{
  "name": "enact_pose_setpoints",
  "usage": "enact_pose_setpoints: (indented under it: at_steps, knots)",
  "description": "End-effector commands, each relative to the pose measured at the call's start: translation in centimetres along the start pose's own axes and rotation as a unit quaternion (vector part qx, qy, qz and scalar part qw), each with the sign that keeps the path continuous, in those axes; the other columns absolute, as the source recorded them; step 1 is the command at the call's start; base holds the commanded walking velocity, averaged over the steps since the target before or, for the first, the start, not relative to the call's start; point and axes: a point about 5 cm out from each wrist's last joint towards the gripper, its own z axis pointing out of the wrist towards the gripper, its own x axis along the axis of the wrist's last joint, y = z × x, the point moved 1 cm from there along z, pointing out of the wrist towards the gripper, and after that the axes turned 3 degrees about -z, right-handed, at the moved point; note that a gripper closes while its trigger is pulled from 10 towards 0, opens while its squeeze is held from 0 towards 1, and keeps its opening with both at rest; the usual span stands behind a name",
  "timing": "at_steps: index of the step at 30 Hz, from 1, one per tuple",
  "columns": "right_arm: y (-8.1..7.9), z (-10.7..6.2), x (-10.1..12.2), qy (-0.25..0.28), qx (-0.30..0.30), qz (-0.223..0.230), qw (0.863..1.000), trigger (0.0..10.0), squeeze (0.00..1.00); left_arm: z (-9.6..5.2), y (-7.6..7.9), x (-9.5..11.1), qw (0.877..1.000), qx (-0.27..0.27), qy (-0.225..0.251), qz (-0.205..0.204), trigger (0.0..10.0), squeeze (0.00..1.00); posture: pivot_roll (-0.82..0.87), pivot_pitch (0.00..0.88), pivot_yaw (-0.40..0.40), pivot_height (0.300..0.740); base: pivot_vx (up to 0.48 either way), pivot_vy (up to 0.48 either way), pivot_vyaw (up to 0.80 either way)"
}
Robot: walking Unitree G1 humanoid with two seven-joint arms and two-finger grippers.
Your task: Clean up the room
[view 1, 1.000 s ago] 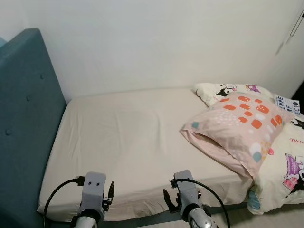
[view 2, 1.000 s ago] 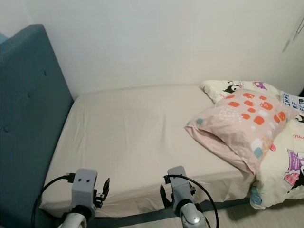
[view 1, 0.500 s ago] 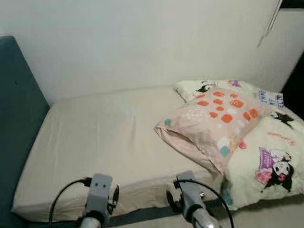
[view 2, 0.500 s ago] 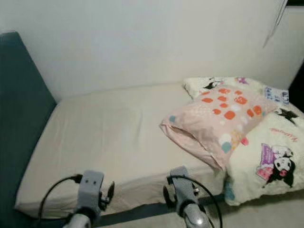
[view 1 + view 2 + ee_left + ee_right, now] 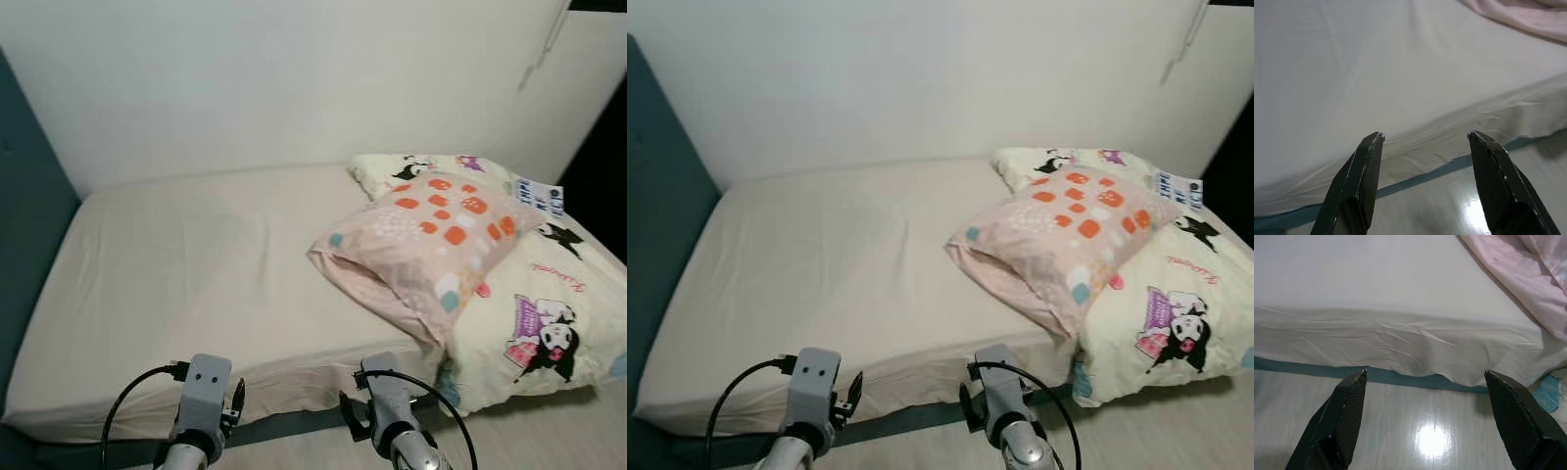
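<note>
Head views: pillow [image 5: 421,245] lies askew mid-bed, overlapping a cartoon-print quilt [image 5: 534,313] that hangs over the bed [image 5: 176,264] edge. Probably the pillow goes first. Left tool [image 5: 1422,183] and right tool [image 5: 1425,423], both spread and empty, sit low over the glossy floor [image 5: 1415,431], short of the mattress. Step closer, raise both tools, pinch the pillow's open pink hem. It looks soft and floppy; sheet is smooth, wrinkled at the side.

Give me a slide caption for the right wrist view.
Open right claw above glossy floor, facing the bed's sheet edge, pink pillow beyond.
</note>
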Motion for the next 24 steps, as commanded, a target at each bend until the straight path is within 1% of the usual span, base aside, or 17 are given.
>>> enact_pose_setpoints:
  at_steps: [1,6,8,12,14,15,16,20,23,24]
  knots:
    - [0.4,-0.3,-0.4,-0.007,-0.006,0.002,1.0,10.0,0.0,-0.3,0.1,-0.5,1.0,0.004,-0.005,-0.006,10.0,0.0,-0.03,0.12,-0.023,0.74,0.0,0.0,0.0]
    - [0.4,-0.3,-0.5,-0.006,-0.006,0.004,1.0,10.0,0.0,-0.2,0.1,-0.4,1.0,0.007,-0.001,-0.007,10.0,0.0,-0.03,0.112,-0.026,0.74,0.0,0.0,0.0]
    - [0.3,0.0,-0.2,-0.006,-0.003,0.005,1.0,10.0,0.0,0.2,0.0,-0.3,1.0,0.009,-0.001,-0.005,10.0,0.0,-0.03,0.106,-0.025,0.74,0.0,0.0,0.0]
    - [0.2,0.2,0.0,-0.004,-0.003,0.006,1.0,10.0,0.0,0.3,-0.1,-0.2,1.0,0.008,-0.001,-0.003,10.0,0.0,-0.03,0.102,-0.022,0.74,0.0,0.0,0.0]
    - [0.2,0.4,0.1,-0.003,-0.004,0.006,1.0,10.0,0.0,0.4,0.0,-0.7,1.0,0.0,-0.016,-0.002,10.0,0.0,-0.03,0.095,-0.02,0.74,0.0,0.0,0.0]
    - [0.2,0.4,0.1,-0.003,-0.004,0.006,1.0,10.0,0.0,0.4,0.0,-0.7,1.0,0.0,-0.016,-0.002,10.0,0.0,-0.03,0.095,-0.02,0.74,0.0,0.0,0.0]
    - [0.3,0.5,0.1,-0.003,-0.006,0.005,1.0,10.0,0.0,0.4,0.1,-1.2,1.0,-0.004,-0.029,-0.001,10.0,0.0,-0.03,0.092,-0.019,0.74,0.0,0.0,0.0]
    - [0.4,0.5,-0.1,-0.004,-0.015,0.004,1.0,10.0,0.0,0.5,0.0,-2.4,0.999,0.001,-0.053,0.002,10.0,0.0,-0.03,0.085,-0.017,0.74,0.0,0.0,0.0]
    - [0.5,0.5,-0.2,-0.007,-0.023,0.009,1.0,10.0,0.0,0.6,-0.1,-2.6,0.998,0.005,-0.057,0.005,10.0,0.0,-0.03,0.09,-0.016,0.74,0.0,0.0,0.0]
    - [0.7,0.5,-0.1,-0.007,-0.031,0.019,0.999,10.0,0.0,0.8,-0.1,-2.5,0.999,0.005,-0.053,0.005,10.0,0.0,-0.03,0.091,-0.015,0.74,0.0,0.0,0.0]
